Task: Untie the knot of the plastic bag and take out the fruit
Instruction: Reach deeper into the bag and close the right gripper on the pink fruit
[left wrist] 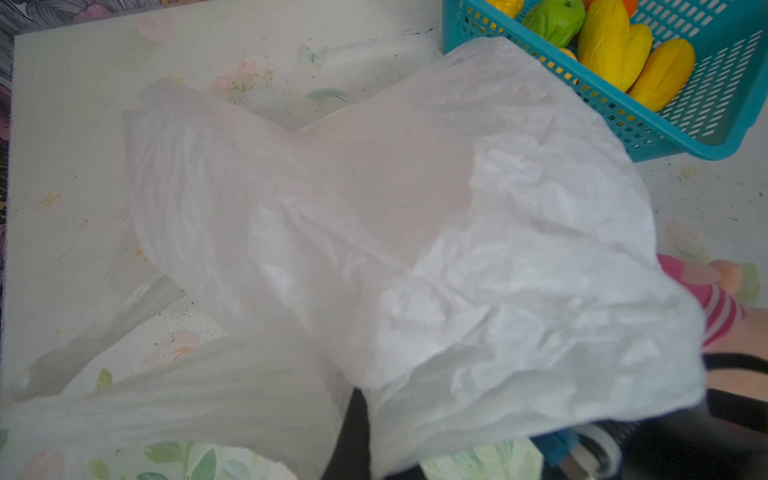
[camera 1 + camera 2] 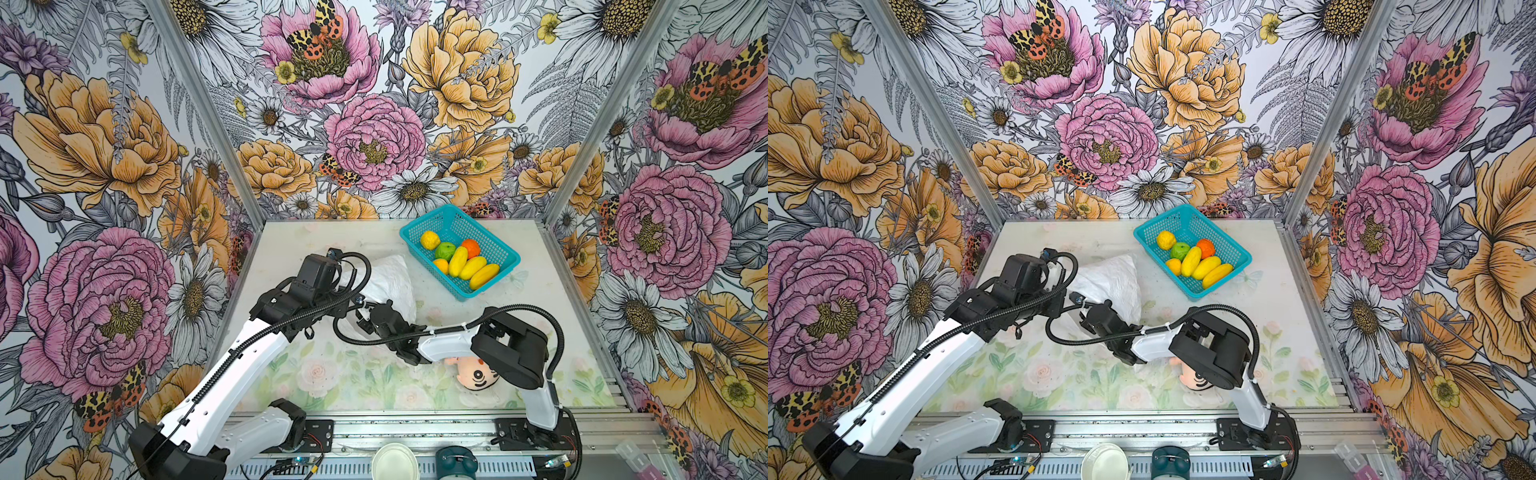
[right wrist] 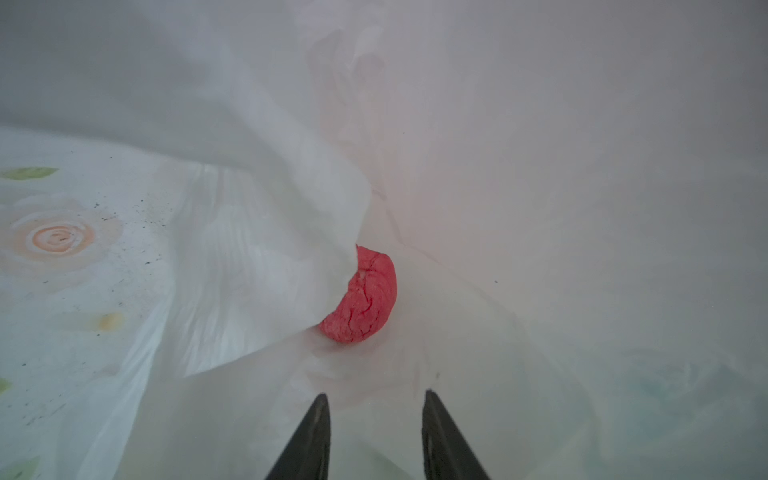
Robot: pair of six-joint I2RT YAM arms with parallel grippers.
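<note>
Black fingertips (image 3: 316, 436) of the right jaws stand part open with nothing between them, low in the middle of the right wrist view, reaching inside the plastic bag (image 3: 540, 166). Just ahead, at the frame's centre, lies the pink fruit (image 3: 361, 295), half tucked under a fold of film.

The left jaws are closed. Their tips are hidden, but in both top views the bag (image 2: 390, 278) stands tented up toward them at mid-frame, so I judge they hold its mouth open. No knot shows, so it is probably undone.

Seven fruits (image 2: 461, 259) already sit in the teal basket (image 2: 457, 224), upper right on the surface (image 2: 332, 249). A plush doll (image 2: 476, 372) lies under the right arm.

The step in hand looks like fetching the last fruit. The next move calls for easing forward to straddle it and closing on the fruit alone, without pinching the film fold.
</note>
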